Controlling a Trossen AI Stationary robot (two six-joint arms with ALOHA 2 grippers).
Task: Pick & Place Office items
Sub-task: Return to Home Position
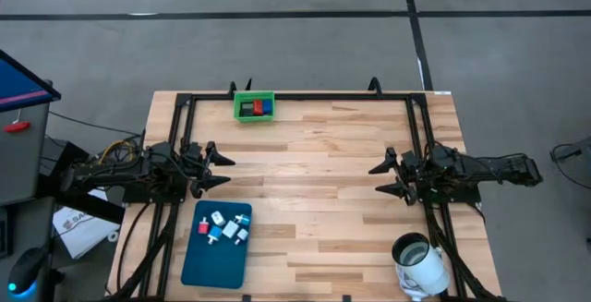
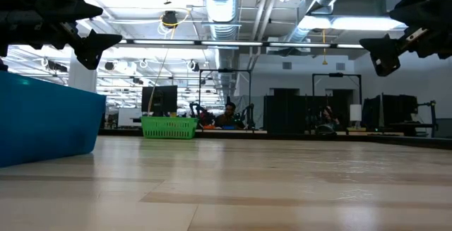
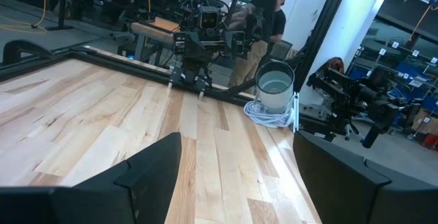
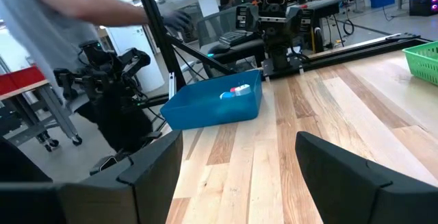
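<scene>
Spread, empty fingers are noted on left gripper and right gripper; blue plastic tray may be clipped if the left dips.

I see ceiling lights blazing at the low view's upper right; overhead, my surface lies evenly lit, shadows faint.

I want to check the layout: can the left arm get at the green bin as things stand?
Probably yes. The left claw is open and holds nothing, and nothing stands on the table between it and the green bin.
</scene>
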